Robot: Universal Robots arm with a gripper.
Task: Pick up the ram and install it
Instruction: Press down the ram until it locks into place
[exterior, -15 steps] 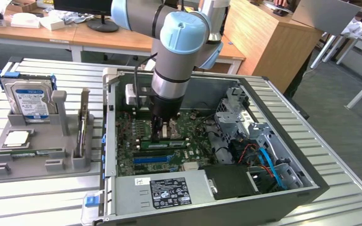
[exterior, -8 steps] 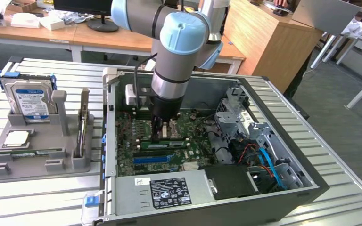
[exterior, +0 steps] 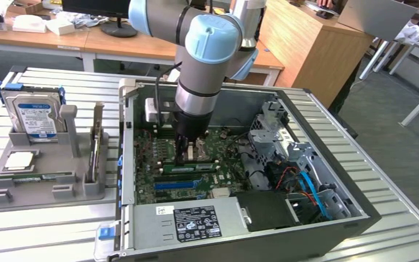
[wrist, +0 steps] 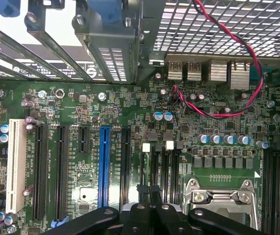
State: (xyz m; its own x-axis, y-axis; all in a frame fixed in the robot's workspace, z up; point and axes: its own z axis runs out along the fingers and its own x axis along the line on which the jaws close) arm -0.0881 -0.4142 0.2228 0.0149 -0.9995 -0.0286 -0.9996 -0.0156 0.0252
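Ram (exterior: 188,168) lies lengthwise across the board at centre frame, right under my gripper (exterior: 186,158), whose fingers are clenched, tips just above it.

An open black-and-silver computer case (exterior: 326,180) sits on a slatted metal table (exterior: 384,164), the green motherboard (exterior: 195,180) on its floor. At the exterior view's left stands a grey plastic parts holder (exterior: 42,180), carrying a silver hard drive (exterior: 35,117) at its far end. The grey-and-blue robot arm (exterior: 205,60) reaches down into the case, its black gripper (exterior: 185,155) over the motherboard.
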